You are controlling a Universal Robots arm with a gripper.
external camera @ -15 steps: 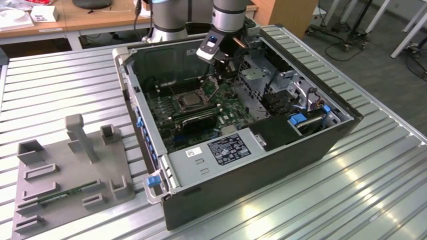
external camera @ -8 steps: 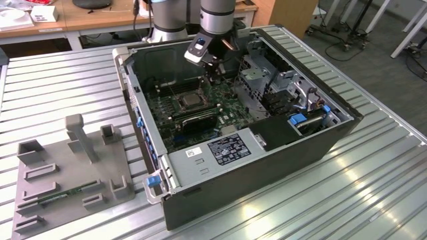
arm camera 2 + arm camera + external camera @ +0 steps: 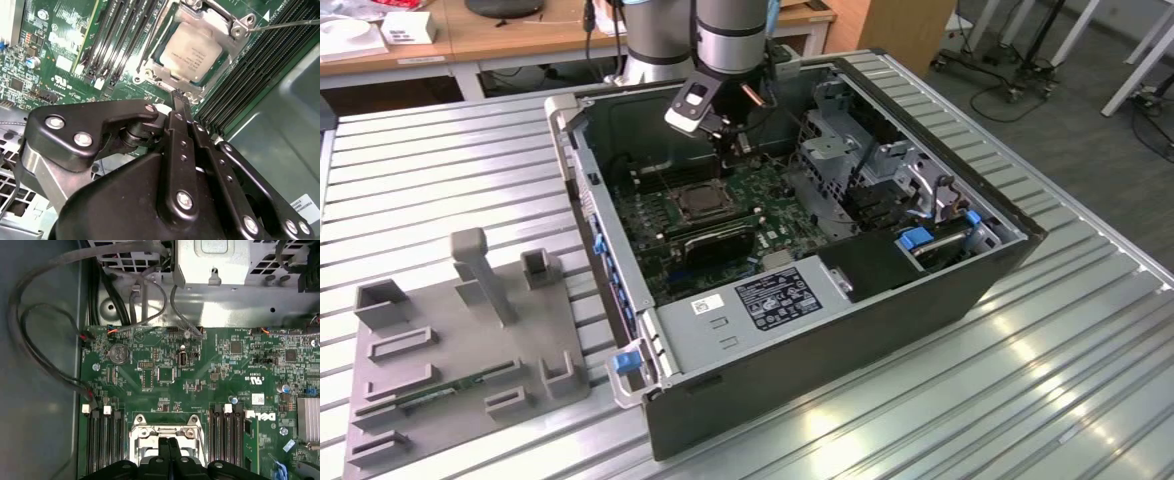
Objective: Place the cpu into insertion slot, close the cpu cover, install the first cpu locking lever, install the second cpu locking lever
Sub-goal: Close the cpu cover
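A: Entry one. Where do we log the cpu [image 3: 192, 47]?

B: In the second wrist view we see it lying flat in the insertion slot [image 3: 700, 205], pale face up. The cpu cover [image 3: 212, 15] is down over it. The silvery frame borders the chip, and the chip shows through the window.

A: And the gripper [image 3: 178, 93]?

B: We note its black fingers [image 3: 183, 125] pressed together with nothing between them. The tip sits just beside the cover's edge, and we cannot tell whether it touches. In the first wrist view the tip is over the frame, between two banks of memory slots [image 3: 227, 435] on the green motherboard [image 3: 200, 390].

A: Any lever in sight?

B: A thin silver locking lever [image 3: 287, 22] runs from the cover's corner out over the memory slots. We cannot tell whether it is hooked.

A: The wider scene?

B: In the exterior view the arm reaches down into the open computer case [image 3: 854, 350], which lies on a ribbed metal table [image 3: 1067, 400]. The gripper hangs near the slot, toward the exterior view's right of it. A grey fixture tray [image 3: 454, 340] sits on the table to the exterior view's left of the case.
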